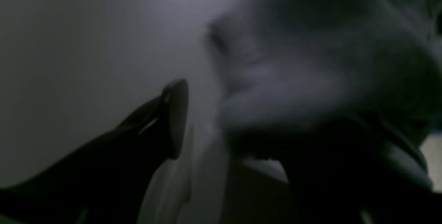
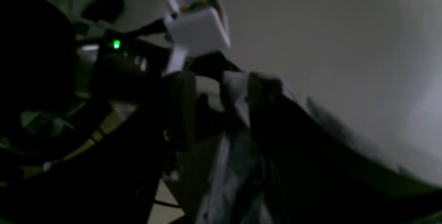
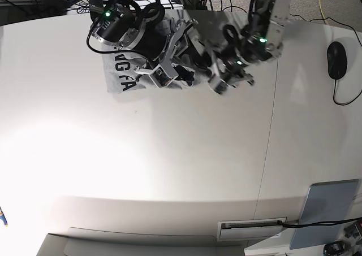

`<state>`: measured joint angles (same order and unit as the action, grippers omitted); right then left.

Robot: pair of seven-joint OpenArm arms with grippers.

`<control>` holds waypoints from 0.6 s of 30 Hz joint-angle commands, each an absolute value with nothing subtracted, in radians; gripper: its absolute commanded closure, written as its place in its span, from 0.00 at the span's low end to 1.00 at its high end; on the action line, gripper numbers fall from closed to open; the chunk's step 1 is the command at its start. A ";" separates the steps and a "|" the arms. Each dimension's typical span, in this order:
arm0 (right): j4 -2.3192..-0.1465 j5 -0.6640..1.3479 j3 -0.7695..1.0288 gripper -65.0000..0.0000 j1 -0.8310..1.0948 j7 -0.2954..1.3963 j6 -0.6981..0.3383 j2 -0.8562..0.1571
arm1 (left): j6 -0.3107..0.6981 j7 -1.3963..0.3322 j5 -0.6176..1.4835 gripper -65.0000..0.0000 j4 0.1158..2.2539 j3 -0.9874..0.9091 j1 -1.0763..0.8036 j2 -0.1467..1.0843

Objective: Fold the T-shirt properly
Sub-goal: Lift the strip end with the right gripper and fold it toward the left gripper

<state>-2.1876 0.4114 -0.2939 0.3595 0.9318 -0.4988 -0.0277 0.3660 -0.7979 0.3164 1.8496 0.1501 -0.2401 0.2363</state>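
At the upper left of the base view, the heather-grey cotton T-shirt with black block lettering (image 3: 121,75) lies bunched on the white table (image 3: 169,165), most of it hidden under the two arms. A patch with the letters shows, at the far left of the heap.

Just right of that patch, the right gripper (image 3: 164,72) sits high over the table. In the right wrist view its two dark fingers (image 2: 183,106) stand apart, with a fold of pale grey fabric between them; the fold lies against the inner face of one finger, but I cannot tell whether the jaws are pressing on it, so the grip is unclear. A small white box on the other arm and a green light show behind it in that view.

Further right in the base view, the left gripper (image 3: 223,83) is blurred at the right end of the bunched shirt. The left wrist view is dark and soft: one black finger (image 1: 174,117) is clear, grey cloth fills the upper right, and the jaws look part open with nothing visibly pinched.

At the far right edge a black computer mouse (image 3: 336,60) rests well apart from the shirt. A flat grey-blue rectangular pad (image 3: 327,213) lies at the lower right.
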 commanded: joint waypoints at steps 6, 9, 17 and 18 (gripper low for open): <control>-2.208 0.352 -0.293 0.62 0.314 0.959 -0.493 -0.025 | 0.448 -0.839 0.460 0.54 1.884 0.009 -0.233 0.239; -2.228 0.301 -0.293 0.62 0.310 1.031 -0.455 -0.025 | 0.469 -0.846 0.496 0.54 1.884 -0.054 -0.236 0.239; -2.356 0.052 -0.292 0.62 0.397 1.135 -0.326 -0.107 | 0.473 -0.868 0.492 0.54 1.884 -0.108 -0.236 0.256; -2.356 0.031 -0.292 0.62 0.421 1.147 -0.314 -0.125 | 0.473 -0.868 0.491 0.54 1.884 -0.108 -0.236 0.264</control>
